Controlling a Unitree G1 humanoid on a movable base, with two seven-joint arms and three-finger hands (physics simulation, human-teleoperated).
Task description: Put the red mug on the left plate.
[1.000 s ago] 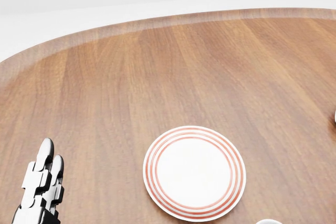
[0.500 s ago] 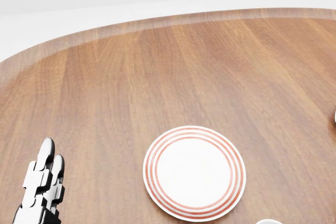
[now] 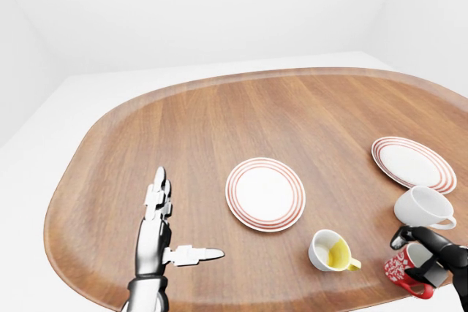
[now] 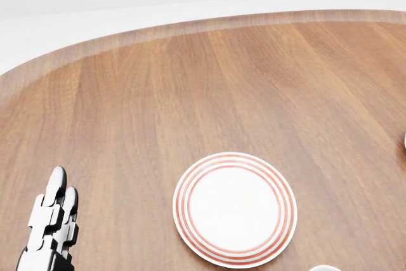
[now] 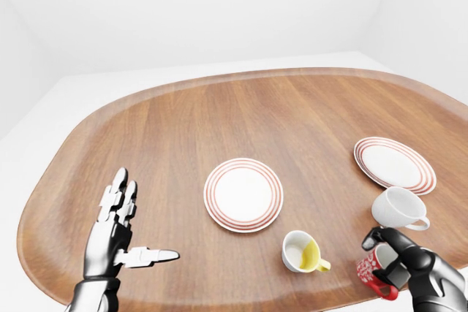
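1. We see our right hand (image 5: 391,261) at the bottom right of the right-eye view, its dark fingers curled round the red mug (image 5: 373,271). We judge that it has the mug gripped, though the wrist hides part of the hold.
2. The red mug sits low near the table's (image 3: 219,115) near edge, tilted a little with its handle toward the bottom of the view. Whether it touches the wood or is just clear of it we cannot tell.
3. Our left hand (image 3: 157,231) hovers over the table at the lower left, fingers stretched flat and thumb stuck out sideways. It holds nothing, and we take it to be parked out of the way.
4. The left plate (image 3: 265,193), white with red rings, lies bare in the middle of the table, well apart from the mug and up-left of it.
5. Between mug and plate stands a white cup with a yellow inside (image 3: 329,251). A plain white cup (image 3: 423,207) sits just above the right hand, and the right plate (image 3: 413,164) lies beyond that.
6. We judge that the carry should lift over or pass round the yellow cup.
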